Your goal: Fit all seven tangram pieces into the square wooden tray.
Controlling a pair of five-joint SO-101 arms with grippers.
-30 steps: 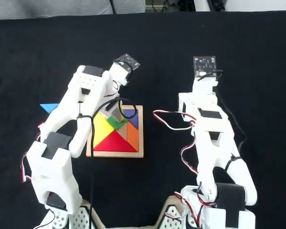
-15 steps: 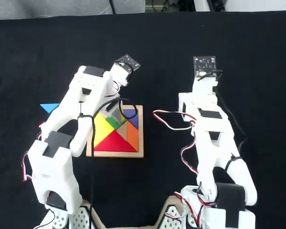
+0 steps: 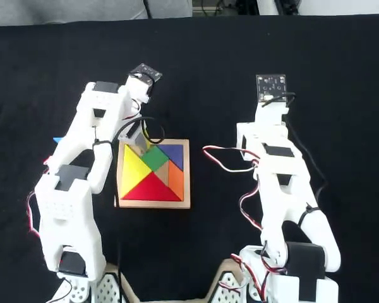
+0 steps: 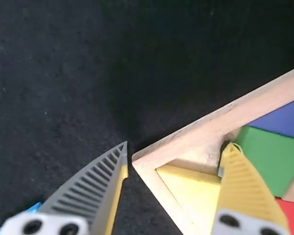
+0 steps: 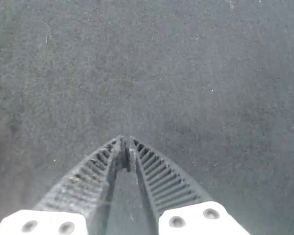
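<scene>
The square wooden tray (image 3: 184,173) lies between the two arms, holding a yellow triangle (image 3: 132,173), a red triangle (image 3: 153,189), an orange piece (image 3: 175,177), a blue piece (image 3: 173,151) and a green piece (image 3: 155,159). My left gripper (image 3: 134,139) hangs open over the tray's far-left corner. In the left wrist view its fingers (image 4: 240,181) straddle the corner of the tray rim (image 4: 220,117), beside the yellow piece (image 4: 196,188) and the green piece (image 4: 272,156). A light blue triangle (image 3: 57,139) lies on the cloth left of the tray, mostly behind the left arm. My right gripper (image 5: 125,144) is shut over bare cloth.
Black cloth (image 3: 240,63) covers the table. The right arm (image 3: 275,158) stands right of the tray, apart from it. Red and white cables (image 3: 224,161) hang off it toward the tray's right side.
The left arm has swung left; its gripper went from over the tray's far middle to the far-left corner. The right arm has stayed still.
</scene>
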